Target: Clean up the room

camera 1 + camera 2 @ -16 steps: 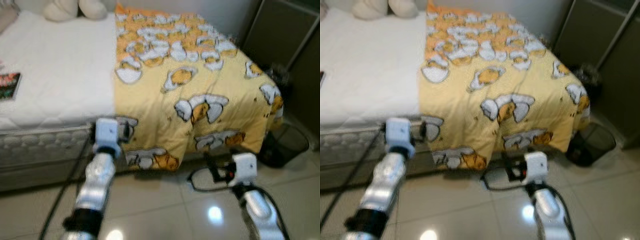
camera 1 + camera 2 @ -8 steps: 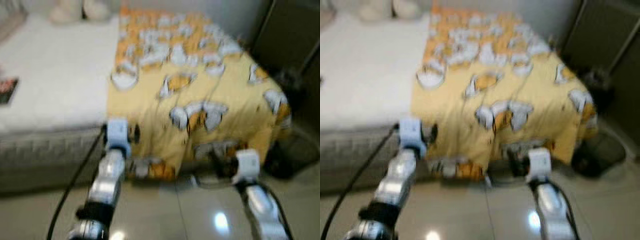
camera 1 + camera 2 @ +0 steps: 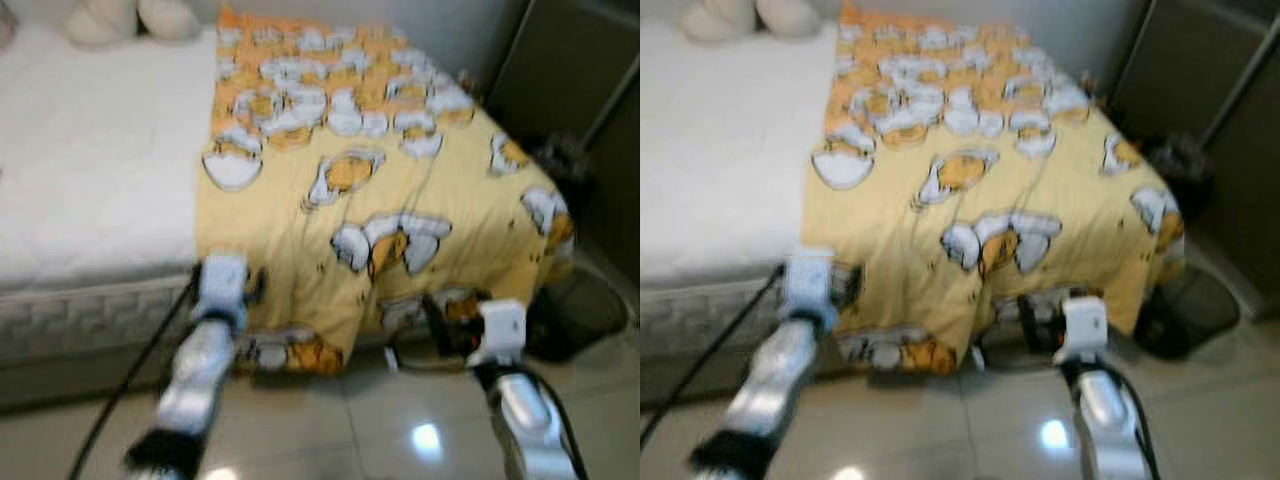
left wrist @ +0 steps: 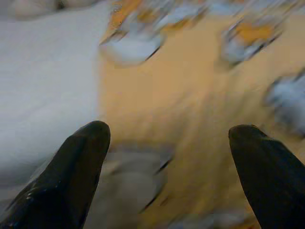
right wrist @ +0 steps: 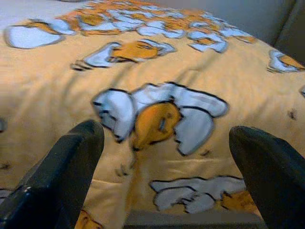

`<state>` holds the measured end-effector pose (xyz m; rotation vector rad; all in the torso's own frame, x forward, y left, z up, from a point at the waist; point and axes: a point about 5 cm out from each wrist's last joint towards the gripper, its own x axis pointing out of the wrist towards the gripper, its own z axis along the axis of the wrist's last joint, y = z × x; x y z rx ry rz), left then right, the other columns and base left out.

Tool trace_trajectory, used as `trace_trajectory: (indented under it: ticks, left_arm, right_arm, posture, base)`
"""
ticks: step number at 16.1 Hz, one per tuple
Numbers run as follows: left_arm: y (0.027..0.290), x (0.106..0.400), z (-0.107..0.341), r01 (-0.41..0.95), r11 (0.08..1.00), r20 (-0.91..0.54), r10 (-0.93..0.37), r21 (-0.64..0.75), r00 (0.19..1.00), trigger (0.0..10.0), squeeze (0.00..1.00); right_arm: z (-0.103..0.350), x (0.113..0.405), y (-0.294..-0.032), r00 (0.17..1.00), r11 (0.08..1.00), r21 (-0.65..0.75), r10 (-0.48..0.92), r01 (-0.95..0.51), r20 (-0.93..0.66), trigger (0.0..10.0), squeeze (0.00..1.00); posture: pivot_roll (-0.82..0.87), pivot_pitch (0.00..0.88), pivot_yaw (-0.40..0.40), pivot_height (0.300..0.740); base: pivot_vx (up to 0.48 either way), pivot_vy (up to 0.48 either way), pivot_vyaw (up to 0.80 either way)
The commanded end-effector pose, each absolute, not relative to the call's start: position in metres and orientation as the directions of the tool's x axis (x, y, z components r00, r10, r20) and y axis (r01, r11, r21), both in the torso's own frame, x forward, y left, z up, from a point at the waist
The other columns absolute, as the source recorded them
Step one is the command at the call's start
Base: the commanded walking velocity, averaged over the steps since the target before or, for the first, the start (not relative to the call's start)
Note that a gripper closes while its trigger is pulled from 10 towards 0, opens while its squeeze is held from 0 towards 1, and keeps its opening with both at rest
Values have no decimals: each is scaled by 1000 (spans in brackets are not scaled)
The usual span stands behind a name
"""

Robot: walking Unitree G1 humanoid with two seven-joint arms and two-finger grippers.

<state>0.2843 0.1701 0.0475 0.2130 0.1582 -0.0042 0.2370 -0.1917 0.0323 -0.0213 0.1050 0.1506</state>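
A yellow blanket (image 3: 380, 190) printed with white and orange cartoon shapes covers the right half of a bed and hangs over its foot edge. The left half is bare white mattress (image 3: 90, 180). My left gripper (image 4: 167, 138) is open, close to the blanket's left edge where it drapes over the mattress side. My right gripper (image 5: 167, 138) is open too, held low in front of the hanging blanket (image 5: 157, 114). Both silver arms reach forward from the bottom of the eye views, left arm (image 3: 205, 350) and right arm (image 3: 515, 400).
Cream pillows (image 3: 130, 18) lie at the head of the bed. A dark mesh bin (image 3: 590, 310) stands on the tiled floor by the bed's right corner, beside a dark cabinet (image 3: 580, 70). A black cable (image 3: 130, 390) trails along the left arm.
The camera has shifted and the bed sits closer. Both grippers are nearer the blanket's hanging edge than a second ago. The book on the mattress has left the frame.
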Motion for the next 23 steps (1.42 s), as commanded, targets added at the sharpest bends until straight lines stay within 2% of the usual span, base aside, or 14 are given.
trace_trajectory:
  ticks: [1,3,4,6,9,11,13,15,18,20,23]
  left_arm:
    - [174,274,43,34,974,-163,3,222,987,10000,0]
    - [171,271,39,14,982,-185,21,186,982,10000,0]
    - [164,270,42,12,985,-162,16,170,987,10000,0]
    - [166,266,49,-24,989,-111,41,145,993,10000,0]
    - [169,258,63,-38,978,-2,39,203,999,10000,0]
    - [167,259,60,-24,979,-39,32,203,999,10000,0]
    - [167,278,67,-56,985,-64,67,165,996,10000,0]
    - [165,281,69,-28,976,-62,42,215,997,10000,0]
    - [165,287,71,-50,975,-72,67,217,995,10000,0]
    - [162,292,73,-58,985,-80,72,162,994,10000,0]
    - [159,298,74,-57,984,-94,73,166,993,10000,0]
  right_arm:
    - [31,232,-196,980,986,-13,162,-165,-113,10000,0]
    - [25,228,-204,977,988,-1,152,-153,-147,10000,0]
    - [27,234,-202,980,989,9,147,-147,-138,10000,0]
    - [32,238,-198,981,987,24,158,-156,-111,10000,0]
    - [41,235,-190,977,977,9,211,-211,-41,10000,0]
    - [37,230,-184,963,966,8,260,-260,-66,10000,0]
    - [32,234,-180,960,964,54,263,-259,-97,10000,0]
    - [29,231,-174,948,954,58,298,-293,-113,10000,0]
    - [23,228,-173,937,950,45,311,-308,-159,10000,0]
    - [23,231,-175,946,960,10,277,-279,-165,10000,0]
    - [28,238,-175,959,969,32,247,-245,-137,10000,0]
  posture:
    - [5,0,-23,740]
    - [16,0,-29,740]
    - [18,0,-38,740]
    - [21,0,-41,740]
    - [37,0,-51,740]
    - [42,0,-53,740]
    - [42,0,-42,740]
    - [38,0,-39,740]
    - [33,0,-38,740]
    - [26,0,-38,740]
    - [22,0,-26,740]
  base:
    - [0,0,0]
    - [0,-435,0]
    - [0,-480,0]
    - [0,-474,0]
    - [84,-435,0]
    - [255,-403,0]
    - [0,0,0]
    - [0,0,0]
    - [0,0,0]
    - [465,0,0]
    - [480,0,408]
